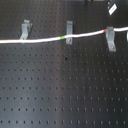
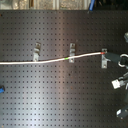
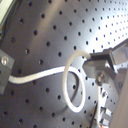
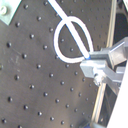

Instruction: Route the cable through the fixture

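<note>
Where the black perforated board (image 1: 60, 85) fills both exterior views, the cable (image 1: 45, 39) runs as a thin white line across it, entering from the first exterior view's left edge and rising gently toward the first exterior view's right. Three small grey metal clips (image 1: 69, 31) stand in a row along its path; the cord passes at the first, at the middle one, where its green band (image 1: 62, 37) sits just beside the clip, and at the third, where its red band (image 1: 105, 30) lies against the clip's top. In the second exterior view the same line (image 2: 50, 60) ends near the third clip (image 2: 104, 57), and the gripper (image 2: 121, 59) hangs close beside that clip toward the second exterior view's right, its body dark and partly blurred. Both wrist views show the cord's end curled into a loose loop (image 3: 72, 82) hanging above the board, with the loop's tail running into the grey fingertips (image 4: 97, 59). In the second wrist view the fingertips look closed onto the white cord where the loop meets them, so the jaws appear pinched on the cable's end, though the contact spot is small and soft in focus.
</note>
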### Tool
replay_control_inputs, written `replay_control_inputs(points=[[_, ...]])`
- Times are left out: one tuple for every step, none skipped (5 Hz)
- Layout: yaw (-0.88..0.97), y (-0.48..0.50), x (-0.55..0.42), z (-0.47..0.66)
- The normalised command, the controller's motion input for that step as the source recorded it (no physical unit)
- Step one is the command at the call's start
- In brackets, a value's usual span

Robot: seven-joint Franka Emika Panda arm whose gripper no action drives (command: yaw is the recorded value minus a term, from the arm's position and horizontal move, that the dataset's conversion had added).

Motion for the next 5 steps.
replay_control_inputs(points=[[-0.85, -0.132, -0.040, -0.38], [-0.71, -0.245, -0.047, -0.48], [-0.60, -0.367, -0.059, -0.30], [-0.71, -0.321, -0.151, -0.11], [-0.17, -0.667, -0.458, 0.01]])
